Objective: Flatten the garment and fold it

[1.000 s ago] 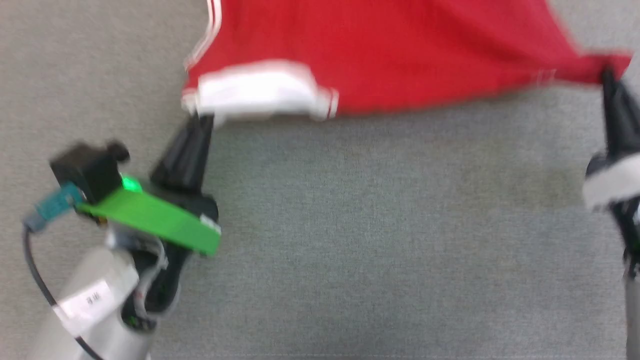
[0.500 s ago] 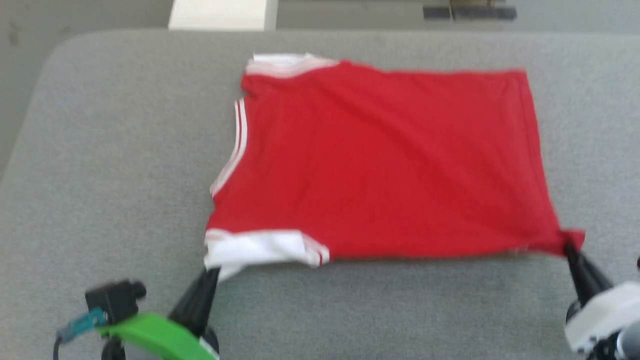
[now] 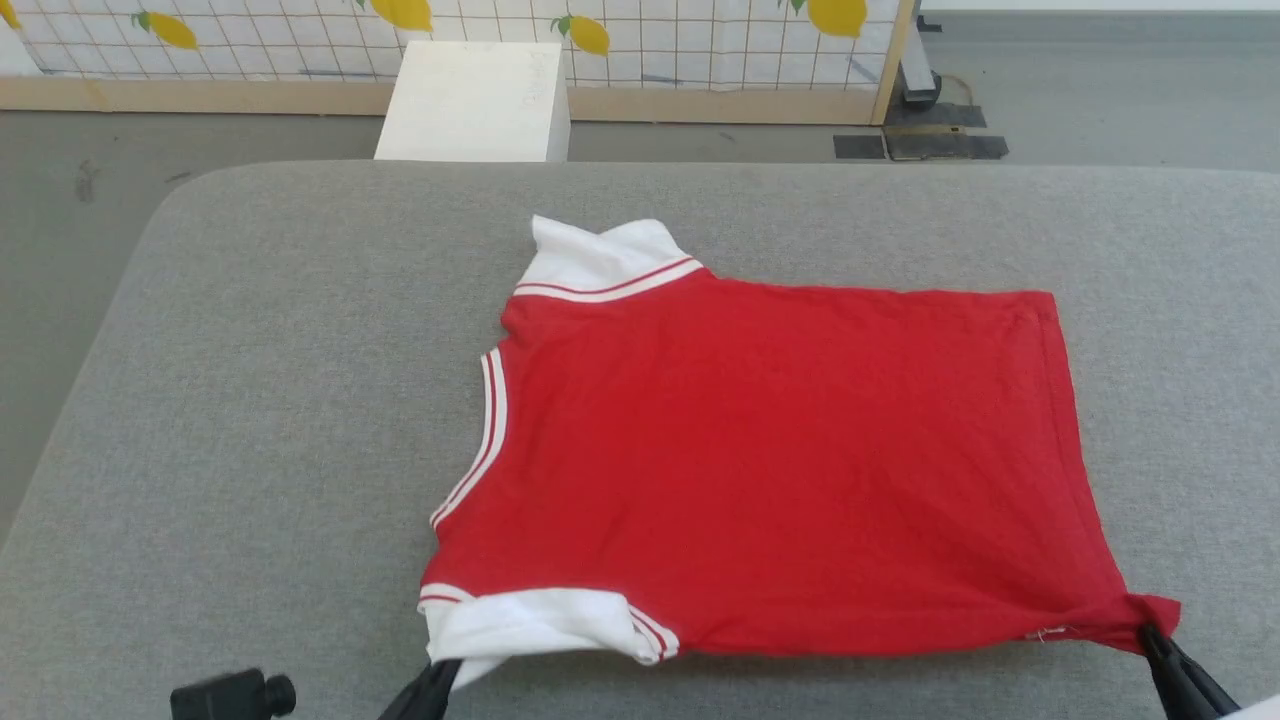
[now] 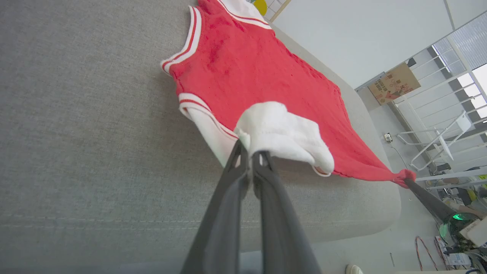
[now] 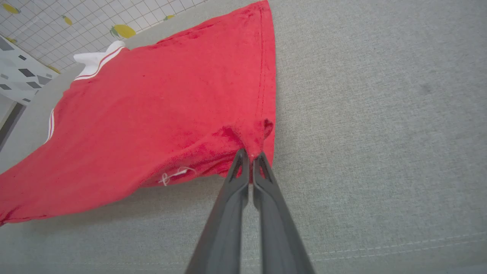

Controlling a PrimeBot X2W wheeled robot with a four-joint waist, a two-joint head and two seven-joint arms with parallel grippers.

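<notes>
- The garment [image 3: 770, 470] is lying spread on the grey padded table [image 3: 250, 400], with a plain red side facing up. Its neckline is pointing to the robot's left and its hem to the right.
- The cloth is looking mostly smooth, with light creases only, and the red-white striped trim [image 3: 493, 410] is running along the curved neckline.
- The far white sleeve [image 3: 600, 255] is sticking out at the back edge, turned up a little.
- The near white sleeve [image 3: 530, 625] is folding over itself in a bunch at the near left corner.
- The left gripper [image 4: 249, 150] is pinching this near sleeve, with its jaws pressed together on the white cloth.
- The right gripper [image 5: 249, 154] is clamping the near hem corner, where the red cloth is puckering and stretching into a point.
- The near edge between the two grips is being held taut and is casting a shadow on the table.
- A small black camera [image 3: 235, 693] is showing at the lower left of the head view.
- Beyond the table, a white box [image 3: 470, 100] is standing before a gridded panel [image 3: 700, 40] with lemon pictures.
- Dark mats [image 3: 920, 145] are lying to the right of the box. All of these are well apart from the garment.
</notes>
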